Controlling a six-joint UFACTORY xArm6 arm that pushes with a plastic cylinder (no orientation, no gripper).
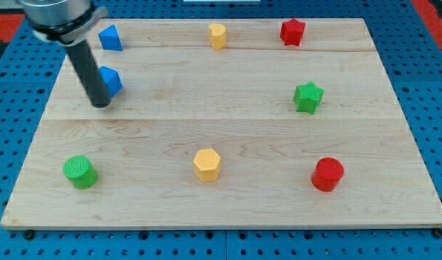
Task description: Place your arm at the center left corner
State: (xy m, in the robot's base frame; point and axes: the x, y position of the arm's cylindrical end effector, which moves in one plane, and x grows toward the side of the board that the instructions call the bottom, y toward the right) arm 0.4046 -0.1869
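Observation:
My tip point(100, 104) rests on the wooden board point(228, 130) in its left part, about midway between top and bottom. It sits just left of and below a blue block point(111, 81), close to it or touching; I cannot tell which. A second blue block point(110, 37), wedge-like, lies near the top left. The dark rod rises from the tip to the view's top left.
A yellow block point(217, 35) and a red star point(292, 32) lie along the top. A green star point(308, 97) is at the right. A green cylinder point(80, 172), yellow hexagon point(206, 164) and red cylinder point(327, 174) lie along the bottom.

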